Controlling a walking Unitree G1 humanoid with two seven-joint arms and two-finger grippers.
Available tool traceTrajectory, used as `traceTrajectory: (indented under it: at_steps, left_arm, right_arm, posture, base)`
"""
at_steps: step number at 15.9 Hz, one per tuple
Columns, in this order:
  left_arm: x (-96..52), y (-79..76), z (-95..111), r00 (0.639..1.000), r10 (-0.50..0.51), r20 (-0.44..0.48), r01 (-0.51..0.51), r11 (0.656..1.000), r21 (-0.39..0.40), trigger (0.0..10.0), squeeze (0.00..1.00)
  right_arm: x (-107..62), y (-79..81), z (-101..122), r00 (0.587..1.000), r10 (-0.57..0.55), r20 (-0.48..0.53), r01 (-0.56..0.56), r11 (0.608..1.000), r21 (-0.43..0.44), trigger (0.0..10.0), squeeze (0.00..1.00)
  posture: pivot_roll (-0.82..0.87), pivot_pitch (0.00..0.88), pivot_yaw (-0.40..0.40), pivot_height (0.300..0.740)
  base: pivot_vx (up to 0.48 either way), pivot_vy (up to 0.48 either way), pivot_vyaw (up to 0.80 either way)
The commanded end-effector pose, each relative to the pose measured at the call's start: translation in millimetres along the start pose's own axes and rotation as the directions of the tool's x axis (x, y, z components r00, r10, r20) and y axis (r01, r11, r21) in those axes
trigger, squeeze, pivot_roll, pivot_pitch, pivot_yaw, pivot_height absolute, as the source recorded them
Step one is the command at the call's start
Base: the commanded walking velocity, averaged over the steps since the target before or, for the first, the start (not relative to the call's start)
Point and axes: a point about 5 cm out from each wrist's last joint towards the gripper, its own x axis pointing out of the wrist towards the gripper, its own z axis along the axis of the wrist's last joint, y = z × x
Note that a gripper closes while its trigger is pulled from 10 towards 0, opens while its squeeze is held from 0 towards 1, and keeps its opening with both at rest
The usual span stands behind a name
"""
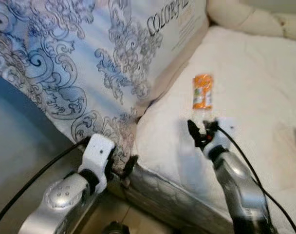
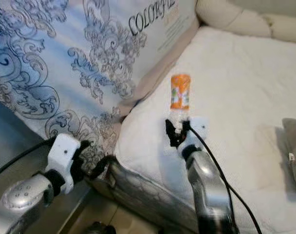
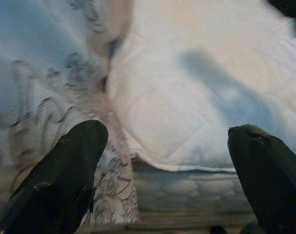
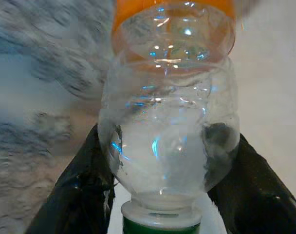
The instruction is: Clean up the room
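Right pincer (image 2: 176,130) extended over the white mattress (image 2: 245,87), its two black fingers (image 4: 77,195) set on either side of a clear plastic bottle (image 1: 202,97) and touching its lower body near the green-capped neck; the fingers are parted by the bottle's width, closed onto it. Bottle held up above the mattress surface, orange label (image 2: 180,91) on the far half, cap end toward the robot; it is a little in from the mattress's left edge, where the surface rounds down to a silver-grey quilted side panel (image 2: 148,187). Open white mattress extends to the right of and beyond the bottle; a grey fabric item (image 2: 295,156) lies at the right margin, well apart from the bottle; cream cushions (image 2: 235,19) line the far edge. Patterned blue-and-white bedding package (image 1: 80,63), printed with dark lettering, leans against the mattress's left edge, close beside the bottle's left. Left pincer (image 1: 126,170) held low at the near-left corner of the mattress, between package and side panel; its fingers (image 3: 60,185) spread wide apart, holding nothing.
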Motion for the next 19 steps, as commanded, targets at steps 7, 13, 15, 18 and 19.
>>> traceTrajectory:
  at_steps: [7,13,15,18,19]
  left_arm:
    - [-8.9,12.0,-18.0,0.983,0.181,-0.026,-0.181,0.984,0.008,10.0,0.0]
    - [-8.6,29.0,-26.6,0.943,0.328,-0.062,-0.33,0.944,-0.025,10.0,0.0]
    - [-9.2,31.1,-26.7,0.929,0.367,-0.041,-0.367,0.93,0.006,10.0,0.0]
    - [-7.7,32.0,-27.3,0.929,0.367,-0.052,-0.368,0.93,0.006,10.0,0.0]
    - [-7.4,32.3,-26.6,0.928,0.37,-0.049,-0.37,0.929,0.014,10.0,0.0]
  right_arm:
    - [-46.9,3.3,-10.1,0.988,0.108,-0.113,-0.109,0.994,-0.002,10.0,0.0]
    - [-69.0,-2.9,-6.3,0.945,0.272,-0.179,-0.28,0.96,-0.02,10.0,0.0]
    - [-79.2,-8.6,-6.7,0.915,0.33,-0.233,-0.346,0.938,-0.028,10.0,0.0]
    - [-83.7,-11.3,-11.3,0.888,0.355,-0.293,-0.382,0.924,-0.037,10.0,0.0]
    - [-82.8,-10.4,-12.2,0.886,0.357,-0.296,-0.384,0.923,-0.035,10.0,0.0]
  posture:
    - [-0.08,0.0,0.022,0.74]
    - [-0.07,0.0,0.004,0.74]
    - [-0.07,0.0,0.0,0.74]
    - [-0.07,0.0,0.004,0.74]
    - [-0.08,0.0,0.003,0.74]
  base:
    - [0.0,0.0,0.8]
    - [0.0,0.0,0.8]
    - [0.0,0.0,0.8]
    - [0.0,0.0,0.8]
    - [0.0,0.0,0.8]
